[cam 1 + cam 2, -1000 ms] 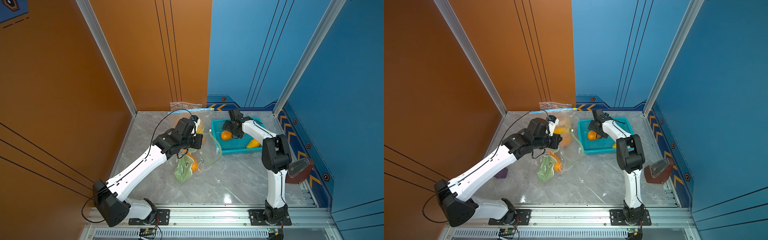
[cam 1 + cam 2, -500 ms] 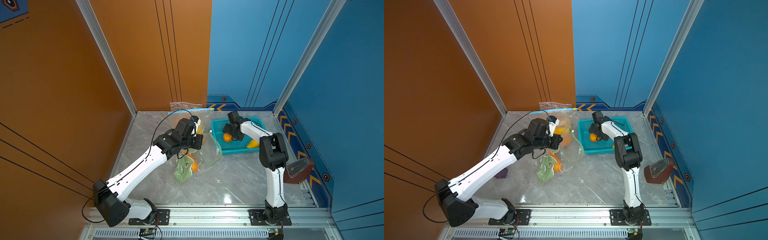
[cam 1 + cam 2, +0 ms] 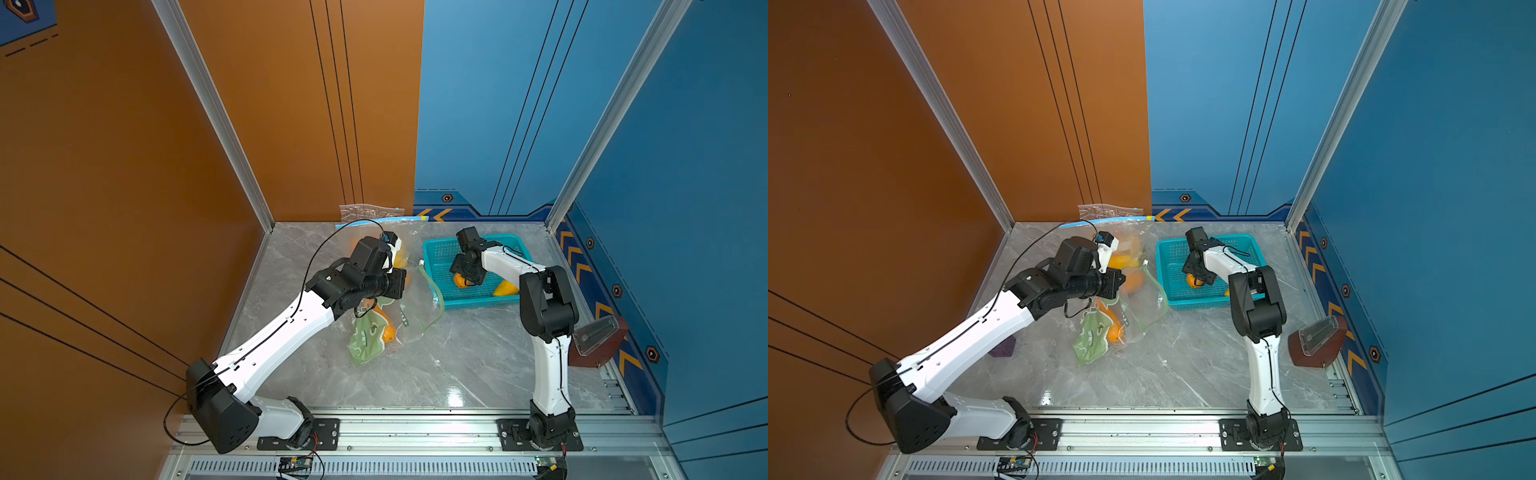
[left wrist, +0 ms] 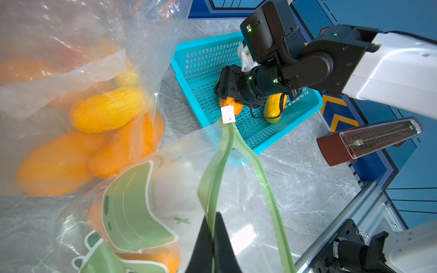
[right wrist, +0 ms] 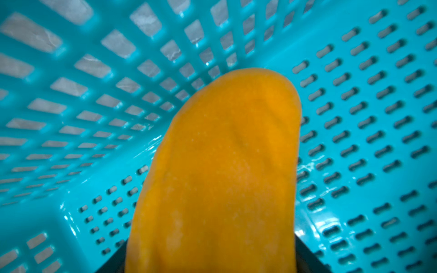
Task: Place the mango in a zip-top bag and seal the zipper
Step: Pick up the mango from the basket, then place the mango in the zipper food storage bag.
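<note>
since a second ago the right pincer (image 3: pixel 466 277) has dropped from above the basket (image 3: pixel 440 253) onto the orange mango (image 3: pixel 459 281), while the left arm has stayed put. in the right wrist view the mango (image 5: pixel 220 177) fills the gap between the dark jaws, which press on both of its sides: it is grasped, and it rests on the basket floor, at about 7 o'clock of the basket's middle. a yellow fruit (image 3: pixel 505 287) lies at about 4 o'clock in the same basket. the basket sits at 1 o'clock on the marble table (image 3: pixel 457 365). just beside it, at its 9 o'clock, lies the zip bag (image 4: pixel 132 208) with a green print, mouth gaping and an orange fruit (image 3: pixel 388 332) inside. the left pincer (image 4: pixel 213 227) is clenched on the bag's green zip strip (image 4: pixel 220 151), whose white slider (image 4: pixel 228 114) sits at the far end. a larger clear bag (image 4: pixel 71 94) of fruit lies next to it. a metronome (image 3: pixel 598 338) stands at the table's 3 o'clock edge.
</note>
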`<state>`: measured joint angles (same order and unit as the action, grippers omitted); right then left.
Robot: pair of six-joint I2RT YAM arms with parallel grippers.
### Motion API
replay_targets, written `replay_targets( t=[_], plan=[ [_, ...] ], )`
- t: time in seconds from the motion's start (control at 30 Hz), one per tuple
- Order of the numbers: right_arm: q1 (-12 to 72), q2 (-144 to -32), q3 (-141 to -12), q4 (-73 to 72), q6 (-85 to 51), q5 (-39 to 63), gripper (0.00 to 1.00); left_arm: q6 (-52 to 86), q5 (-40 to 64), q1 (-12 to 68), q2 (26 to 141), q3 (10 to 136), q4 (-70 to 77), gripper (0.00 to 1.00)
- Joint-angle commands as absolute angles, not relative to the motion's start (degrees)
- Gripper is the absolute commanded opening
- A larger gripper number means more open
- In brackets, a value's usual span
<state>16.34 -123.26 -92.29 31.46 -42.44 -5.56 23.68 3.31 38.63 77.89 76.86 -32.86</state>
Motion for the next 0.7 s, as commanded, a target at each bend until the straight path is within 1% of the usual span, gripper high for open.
replay_targets(
  t=[0.0, 0.17, 0.27, 0.4, 0.67],
  plan=[
    [16.13, -116.69, -89.19, 29.16, -42.35, -4.94, 0.58, 24.26, 4.31, 37.97, 77.69, 75.94, -31.73, 0.0],
    [16.5, -107.98, -82.09, 22.83, -40.81, -4.36, 0.41, 24.35, 4.32, 37.97, 77.39, 75.95, -31.69, 0.0],
    [16.99, -101.94, -77.46, 18.06, -39.67, -3.48, 0.36, 24.43, 4.1, 38.04, 77.34, 75.96, -31.63, 0.0],
    [18.42, -94.29, -72.79, 12.67, -37.69, -3.12, 0.34, 24.94, 3.98, 38.14, 77.52, 75.85, -31.36, 0.0],
    [24.23, -80.73, -63.6, 0.34, -32.18, -6.54, 0.35, 25.99, 3.71, 38.14, 77.68, 76.06, -30.41, 0.0]
  ],
)
